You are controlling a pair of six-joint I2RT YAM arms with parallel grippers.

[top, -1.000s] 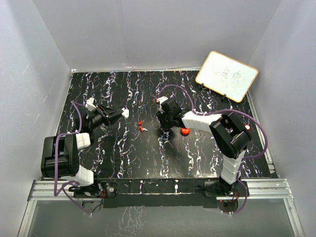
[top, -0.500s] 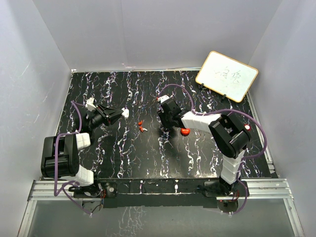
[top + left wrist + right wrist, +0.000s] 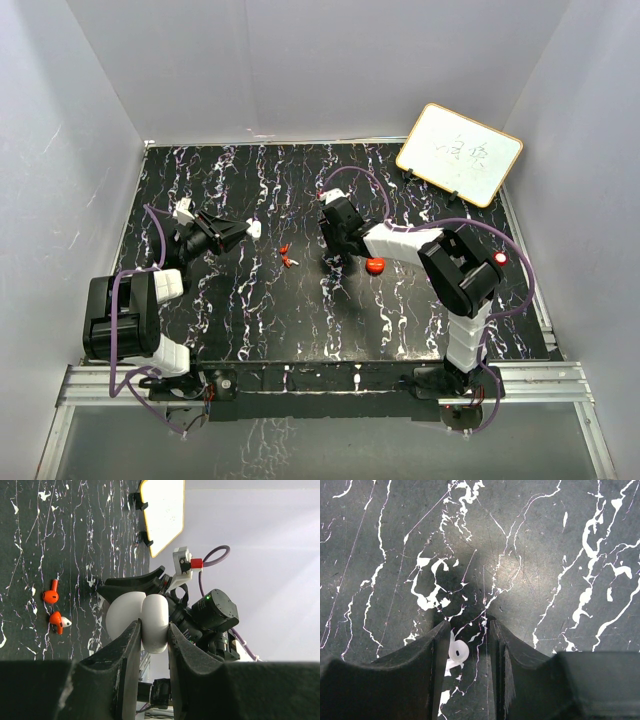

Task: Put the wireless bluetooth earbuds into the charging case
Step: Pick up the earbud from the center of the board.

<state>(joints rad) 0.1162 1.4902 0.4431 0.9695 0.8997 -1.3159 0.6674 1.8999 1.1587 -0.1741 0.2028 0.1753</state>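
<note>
Picking up the tiny white bean-shaped plastic earbud (image 3: 456,652), low in the right wrist view, right claw (image 3: 468,630) spread astride it, left claw (image 3: 153,627) pinching the rounded white plastic charging case (image 3: 125,615) mid-frame; next, likely closing gently and lifting.

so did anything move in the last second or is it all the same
The right arm swung slightly left in the top view, most clearly at its elbow. The right gripper straddles the white earbud with jaws apart, not gripping it. Nothing was taken or released. The left gripper stays clamped on the charging case, and the red earbuds lie where they were.
</note>
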